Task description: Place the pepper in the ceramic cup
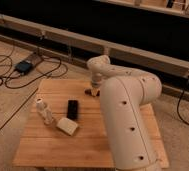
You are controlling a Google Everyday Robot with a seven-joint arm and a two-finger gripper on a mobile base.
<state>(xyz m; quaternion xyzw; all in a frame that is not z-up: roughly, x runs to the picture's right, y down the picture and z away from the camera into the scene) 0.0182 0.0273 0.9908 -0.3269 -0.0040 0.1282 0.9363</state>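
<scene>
My gripper (92,90) hangs down from the white wrist over the far middle of the wooden table (53,145), low above the top. A small dark shape sits right under it; I cannot tell what it is. The pepper does not show anywhere in the camera view. The ceramic cup does not show either; the right half of the table is hidden behind my big white arm (125,115).
A slim white bottle (44,111) stands at the table's left. A black flat slab (73,109) lies beside it, and a cream block (67,126) lies in front of the slab. Cables and a blue box (24,66) lie on the floor to the left.
</scene>
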